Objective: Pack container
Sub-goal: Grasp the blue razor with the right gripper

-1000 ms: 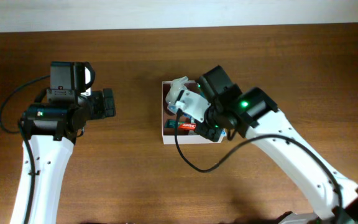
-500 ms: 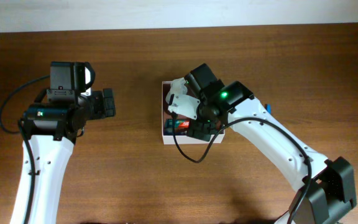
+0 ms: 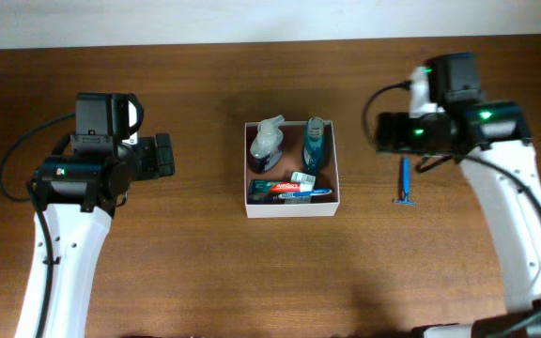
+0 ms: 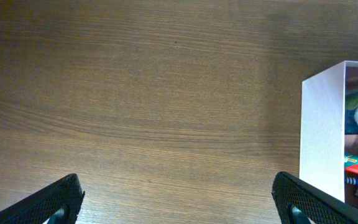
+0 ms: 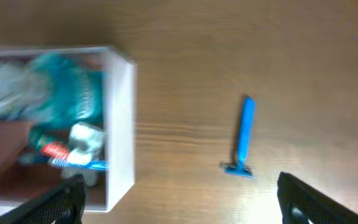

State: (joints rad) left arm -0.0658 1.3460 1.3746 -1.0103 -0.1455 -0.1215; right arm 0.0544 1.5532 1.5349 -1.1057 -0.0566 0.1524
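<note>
- The container point(image 3: 289, 209) sits mid-table point(image 3: 195, 272) between my arms and opens upward. It is square, so it has no real long axis.
- Inside it are a grey-white bottle point(image 3: 268, 143), a teal bottle point(image 3: 313, 144) and a toothpaste tube point(image 3: 285, 189) along the near wall.
- A blue razor point(image 3: 405, 181) lies on the wood to the container's right, its long axis running away from me, head nearest.
- I judge the razor is next. My right gripper point(image 3: 380, 134), fingers spread and empty, must drop and close across the handle.
- My left gripper point(image 3: 167, 156) is also spread and empty, well apart on the left.
</note>
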